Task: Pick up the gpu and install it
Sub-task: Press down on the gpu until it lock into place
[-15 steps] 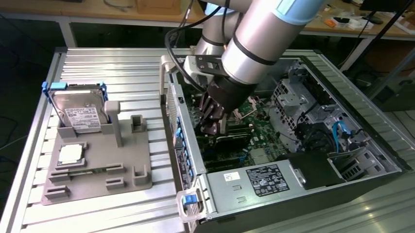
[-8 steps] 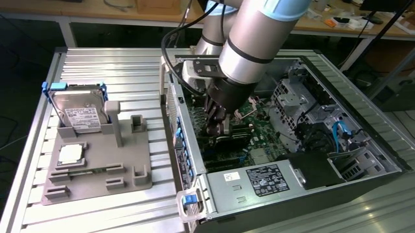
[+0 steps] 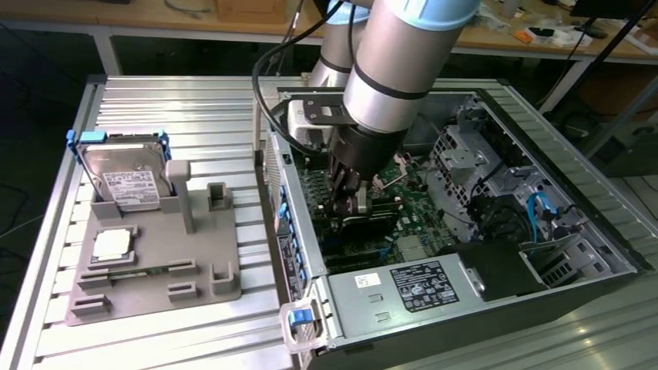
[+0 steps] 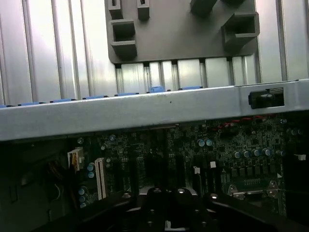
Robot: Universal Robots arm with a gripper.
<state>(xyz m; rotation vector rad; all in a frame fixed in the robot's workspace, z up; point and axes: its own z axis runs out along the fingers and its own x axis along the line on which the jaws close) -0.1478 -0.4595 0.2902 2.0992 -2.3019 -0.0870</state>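
My gripper (image 3: 355, 204) reaches down into the open computer case (image 3: 602, 254), just above the green motherboard (image 3: 417, 204). Its fingers are shut on a thin dark card, the gpu (image 3: 368, 223), which stands on edge low over the board's slots. In the wrist view the dark fingers (image 4: 145, 205) point at the motherboard (image 4: 217, 150) beyond the case's silver side wall (image 4: 145, 113). There the card itself is hard to make out from the dark gripper (image 4: 166, 215).
On the exterior view's left a grey holder (image 3: 154, 287) carries a silver hard drive in a blue frame (image 3: 123, 183) and a small square chip (image 3: 111, 245); its upright slot (image 3: 216, 196) is empty. The power supply (image 3: 411, 285) and drive cage (image 3: 468, 158) flank the gripper inside the case.
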